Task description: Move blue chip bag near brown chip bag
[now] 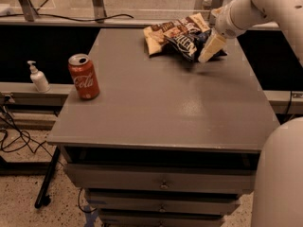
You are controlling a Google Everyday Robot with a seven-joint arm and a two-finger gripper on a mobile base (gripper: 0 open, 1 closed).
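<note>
The blue chip bag [185,43] lies at the far right of the grey table [156,103], its left side overlapping the brown chip bag [165,31], which lies just behind and to its left. My gripper [211,46] reaches down from the white arm [246,11] at the upper right and sits at the right end of the blue bag, touching or just over it. A dark edge of the bag shows past the gripper on the right.
A red cola can [84,76] stands upright near the table's left edge. A small white pump bottle [38,77] stands on a ledge left of the table. Drawers sit under the tabletop. My white body [279,174] fills the lower right corner.
</note>
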